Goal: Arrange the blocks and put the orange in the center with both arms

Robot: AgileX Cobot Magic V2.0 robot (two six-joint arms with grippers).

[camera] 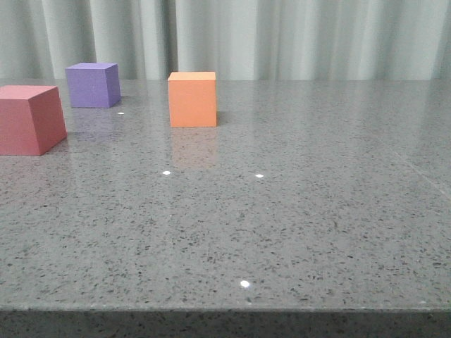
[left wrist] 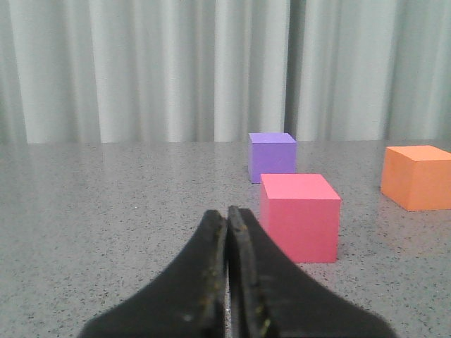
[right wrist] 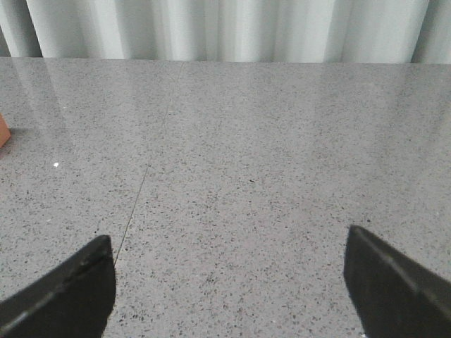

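Note:
In the front view the orange cube [camera: 192,99] stands on the grey table, the purple cube [camera: 92,84] farther back to its left, the pinkish-red cube [camera: 29,119] nearer at the left edge. No gripper shows there. In the left wrist view my left gripper [left wrist: 227,213] is shut and empty, low over the table, with the pinkish-red cube [left wrist: 300,216] just ahead to one side, the purple cube [left wrist: 272,156] behind it and the orange cube [left wrist: 418,177] farther off. My right gripper [right wrist: 229,243] is open and empty; a sliver of the orange cube [right wrist: 3,132] shows at the frame edge.
The grey speckled stone table [camera: 282,211] has a thin seam line [right wrist: 137,201] running across it. Pale curtains [camera: 282,35] hang behind the far edge. The table's front edge [camera: 225,310] is close to the camera.

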